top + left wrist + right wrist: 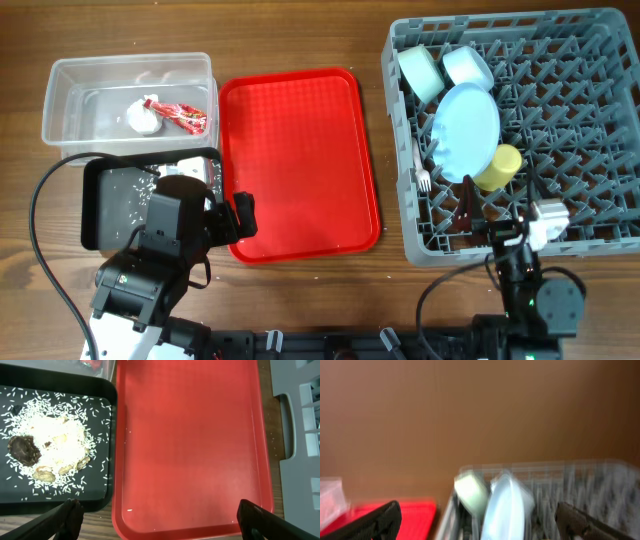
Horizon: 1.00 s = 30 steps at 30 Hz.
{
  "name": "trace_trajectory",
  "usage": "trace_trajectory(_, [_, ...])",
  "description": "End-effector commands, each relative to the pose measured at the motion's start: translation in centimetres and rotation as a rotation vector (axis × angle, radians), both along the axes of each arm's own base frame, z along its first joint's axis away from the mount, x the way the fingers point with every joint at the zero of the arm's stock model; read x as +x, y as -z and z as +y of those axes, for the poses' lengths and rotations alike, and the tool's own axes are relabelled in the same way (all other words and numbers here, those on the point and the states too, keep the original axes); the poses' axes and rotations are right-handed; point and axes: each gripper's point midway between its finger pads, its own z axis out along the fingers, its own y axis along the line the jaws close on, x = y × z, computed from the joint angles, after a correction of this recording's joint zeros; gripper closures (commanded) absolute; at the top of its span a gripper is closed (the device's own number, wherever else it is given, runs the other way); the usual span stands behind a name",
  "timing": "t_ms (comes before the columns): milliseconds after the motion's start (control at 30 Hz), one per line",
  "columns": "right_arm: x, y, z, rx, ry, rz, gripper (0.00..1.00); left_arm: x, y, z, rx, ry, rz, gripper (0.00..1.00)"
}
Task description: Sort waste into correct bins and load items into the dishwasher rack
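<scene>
The grey dishwasher rack [600, 240] on the right holds a mint-green bowl [421, 72], a pale blue bowl [467, 66], a pale blue plate [466, 128], a yellow cup [499, 166] and a white fork [421, 172]. The clear tub [70, 80] holds the tissue ball [141, 118] and the red wrapper [184, 115]. The black tray [95, 215] holds rice scraps [55, 450]. My left gripper [162, 525] is open and empty over the red serving tray's left edge. My right gripper [480, 522] is open and empty at the rack's near left side; its view is blurred.
The flat red serving tray [300, 160] lies between the black tray and the rack, with a few stray rice grains [129, 509]. A black cable [40, 250] loops at the left of the black tray. The spoon does not show.
</scene>
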Motion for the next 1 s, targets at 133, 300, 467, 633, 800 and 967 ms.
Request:
trace_trajectory(133, [0.1, 0.7, -0.3, -0.007, 0.016, -0.136, 0.00, 0.0, 0.2, 0.0, 0.004, -0.002, 0.001, 0.00])
trace_trajectory(300, [1.0, 7.1, -0.3, 0.078, 0.009, 0.138, 0.00, 0.0, 0.2, 0.0, 0.004, -0.002, 0.001, 0.00])
trace_trajectory(467, [1.0, 7.2, -0.3, 0.077, 0.010, 0.141, 0.00, 0.0, 0.2, 0.0, 0.004, -0.002, 0.001, 0.00])
trace_trajectory(633, [1.0, 7.2, -0.3, 0.077, 0.010, 0.144, 0.00, 0.0, 0.2, 0.0, 0.004, -0.002, 0.001, 0.00])
trace_trajectory(800, [1.0, 7.2, -0.3, 0.077, 0.010, 0.143, 0.00, 0.0, 0.2, 0.0, 0.004, -0.002, 0.001, 0.00])
trace_trajectory(967, [1.0, 7.2, -0.3, 0.077, 0.010, 0.143, 0.00, -0.1, 0.1, 0.1, 0.013, 0.005, -0.003, 0.00])
